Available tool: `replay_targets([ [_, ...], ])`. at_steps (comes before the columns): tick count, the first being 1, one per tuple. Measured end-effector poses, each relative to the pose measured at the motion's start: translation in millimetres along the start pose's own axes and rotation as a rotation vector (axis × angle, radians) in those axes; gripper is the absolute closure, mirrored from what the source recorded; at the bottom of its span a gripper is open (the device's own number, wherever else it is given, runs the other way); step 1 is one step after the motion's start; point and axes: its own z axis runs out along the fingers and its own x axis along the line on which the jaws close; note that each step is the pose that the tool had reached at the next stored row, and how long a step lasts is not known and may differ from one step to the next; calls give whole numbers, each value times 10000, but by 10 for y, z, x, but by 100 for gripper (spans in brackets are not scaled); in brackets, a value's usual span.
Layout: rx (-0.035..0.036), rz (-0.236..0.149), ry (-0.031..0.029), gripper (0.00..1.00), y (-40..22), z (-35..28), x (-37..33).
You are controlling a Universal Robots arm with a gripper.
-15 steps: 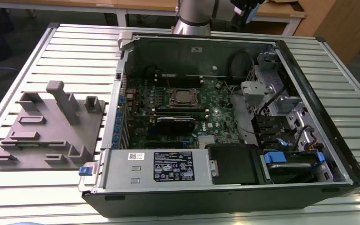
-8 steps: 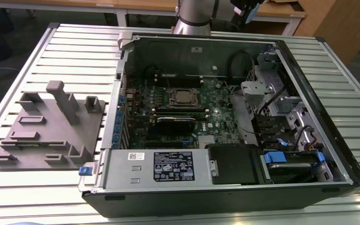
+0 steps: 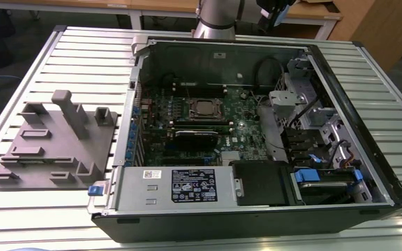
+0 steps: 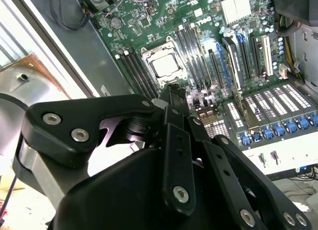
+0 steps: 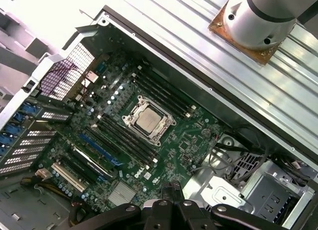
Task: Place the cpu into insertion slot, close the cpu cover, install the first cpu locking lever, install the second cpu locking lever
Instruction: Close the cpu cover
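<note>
With cpu [image 5: 147, 119] seated in insertion slot [image 5: 129, 118], the pressed-together claw [image 5: 171, 187] is best lowered slowly and kept square.

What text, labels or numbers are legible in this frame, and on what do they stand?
Labels on the power supply: print too small to read.
White lettering on the motherboard: too small to read reliably.
No text here can be quoted.
</note>
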Motion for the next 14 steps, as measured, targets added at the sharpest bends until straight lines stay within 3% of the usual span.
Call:
replay_targets([
  [14, 0, 0, -1, 90, -3, 26, -1],
])
